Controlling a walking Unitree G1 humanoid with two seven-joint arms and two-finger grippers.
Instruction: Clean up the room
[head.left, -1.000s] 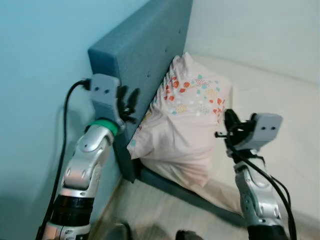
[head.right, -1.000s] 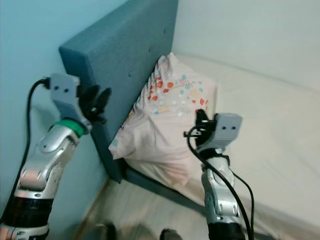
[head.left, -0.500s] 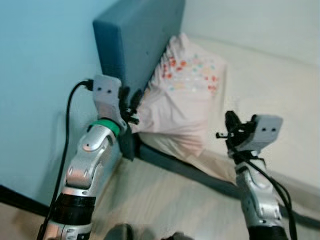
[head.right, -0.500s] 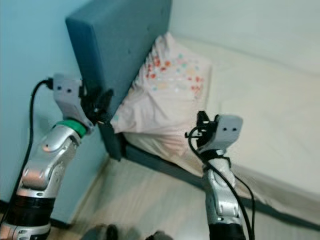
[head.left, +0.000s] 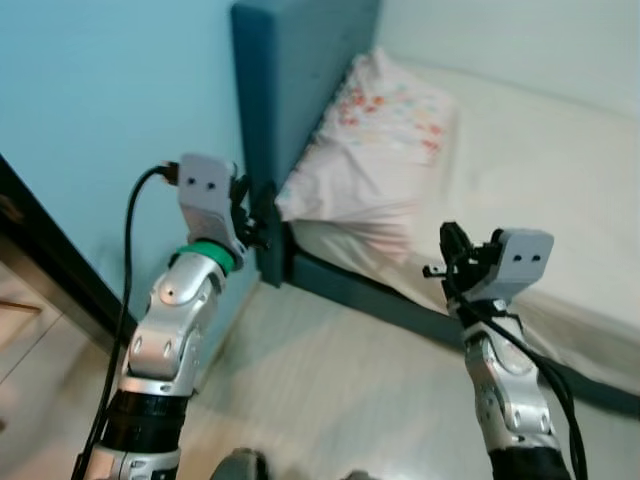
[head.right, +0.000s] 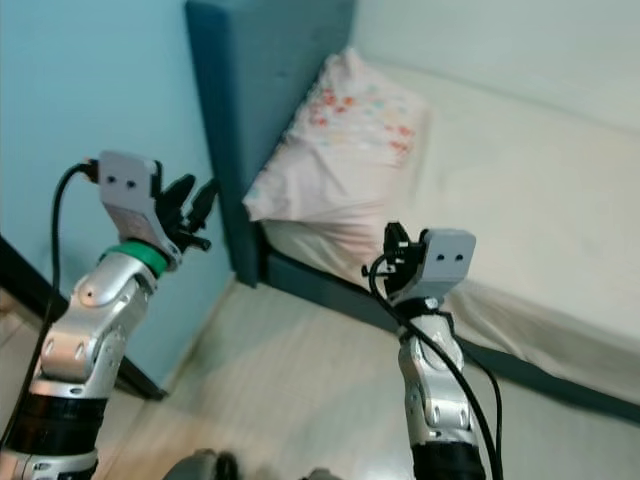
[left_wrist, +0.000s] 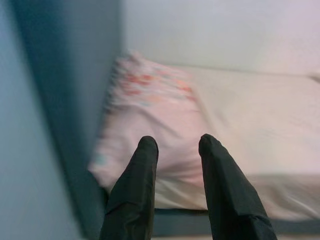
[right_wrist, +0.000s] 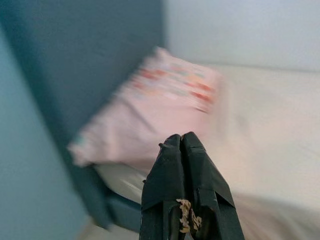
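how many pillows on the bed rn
1. The pillow, pale pink with coloured dots, leans against the blue headboard at the head of the bed. More could lie beyond the frame.

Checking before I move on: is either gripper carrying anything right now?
Nothing is held. The left gripper is open and empty; the right gripper is shut on nothing.
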